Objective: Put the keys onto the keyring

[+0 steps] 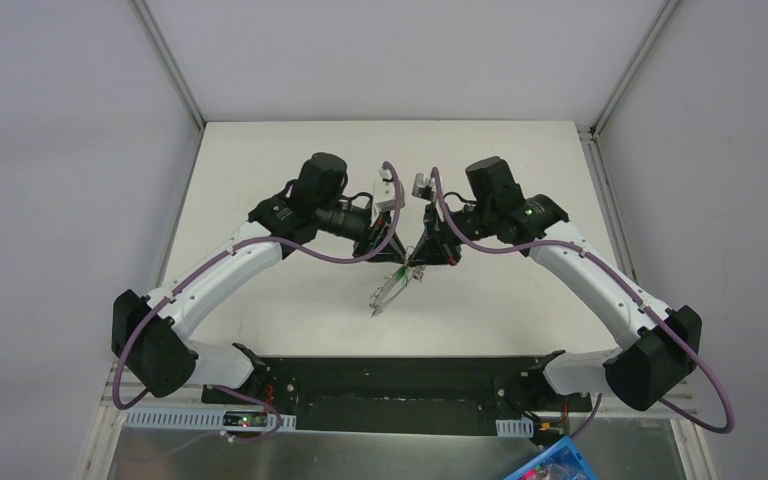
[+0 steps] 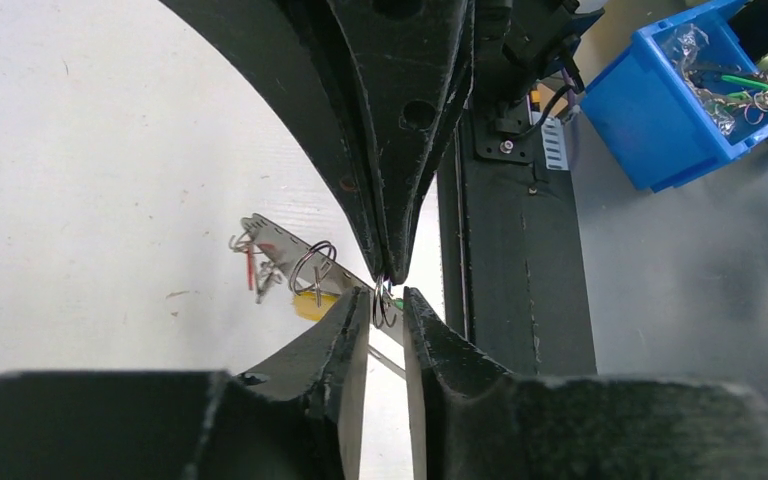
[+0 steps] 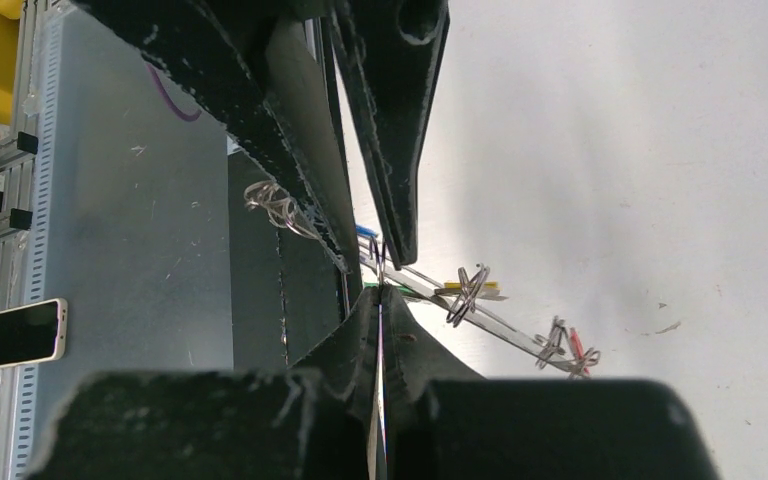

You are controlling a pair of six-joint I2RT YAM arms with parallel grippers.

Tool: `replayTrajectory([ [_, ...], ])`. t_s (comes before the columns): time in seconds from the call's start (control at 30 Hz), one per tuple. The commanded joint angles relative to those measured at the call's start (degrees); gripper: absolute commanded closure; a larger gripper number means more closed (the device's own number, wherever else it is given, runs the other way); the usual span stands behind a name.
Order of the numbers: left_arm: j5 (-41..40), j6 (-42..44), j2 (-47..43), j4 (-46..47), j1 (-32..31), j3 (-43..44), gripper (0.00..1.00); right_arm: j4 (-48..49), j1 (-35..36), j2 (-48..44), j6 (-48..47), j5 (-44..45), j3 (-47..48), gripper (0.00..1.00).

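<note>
Here we are holding the two grippers tip to tip over the middle of the table. Our right gripper is pressing its fingers together, pinching the keyring at the very tips. Our left gripper is standing slightly spread, one finger on each side of that ring. We cannot tell whether its pads are touching the wire. The ring is standing on edge in that gap, directly under the right gripper's point.

The keys are sitting along a thin metal strip. Its long axis is running away from the meeting fingertips, slanting toward the arm bases in the top view, with its near end at the tips. The blue key and the green key are showing right at the fingertips. The yellow key is lying a little way out along the strip, beside a second ring. The red key is hanging at the far end, well apart from both grippers.

Beyond the left gripper's tips a black base rail is crossing, and past it a blue bin of more rings is sitting, well apart. A phone is lying past the base rail too. The four fingers are crowding closely at the ring, while white table surface is showing on the strip's side of the tips.
</note>
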Motion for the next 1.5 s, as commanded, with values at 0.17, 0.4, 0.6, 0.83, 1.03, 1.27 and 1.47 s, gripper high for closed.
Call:
replayTrajectory([
  [0.17,1.15,1.57,0.86,-0.3,-0.97,2.99,0.96,1.89,0.38,-0.07,1.01,-2.35,2.98,1.0],
  [0.4,4.01,-0.49,0.25,1.11,-0.71,2.92,1.0,2.41,-0.18,-1.57,0.67,-2.66,1.3,0.92],
  [0.6,10.31,-11.55,-2.11,12.45,0.72,-0.61,1.0,6.01,-4.3,-7.34,1.05,-6.07,-3.42,0.75],
  [0.83,12.4,-22.77,-2.36,27.13,1.53,-4.23,1.0,9.27,-7.23,-11.02,2.3,-9.78,-8.09,0.71],
  [1.03,12.26,-28.13,-1.52,33.44,1.64,-4.89,1.0,11.79,-7.46,-10.35,3.75,-12.28,-10.11,0.64],
  [1.27,12.25,-31.93,-0.69,38.6,1.64,-5.63,1.0,13.91,-7.09,-8.43,5.38,-13.63,-9.83,0.55],
  [1.47,11.29,-34.94,-0.05,42.22,1.8,-6.07,1.0,15.44,-5.8,-7.1,6.73,-14.2,-9.67,0.57],
])
